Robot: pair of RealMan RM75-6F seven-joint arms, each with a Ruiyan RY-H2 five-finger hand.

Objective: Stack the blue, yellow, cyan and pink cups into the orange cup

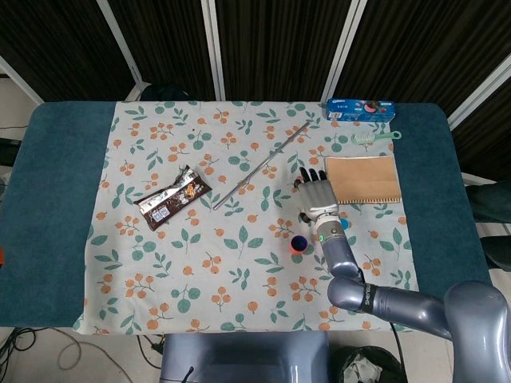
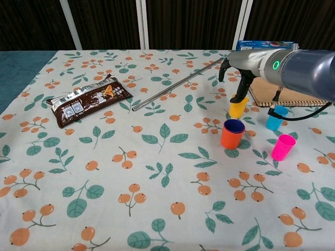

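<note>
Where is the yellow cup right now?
In the chest view the yellow cup stands right of centre, just behind the orange cup, with the right hand directly above it.
</note>
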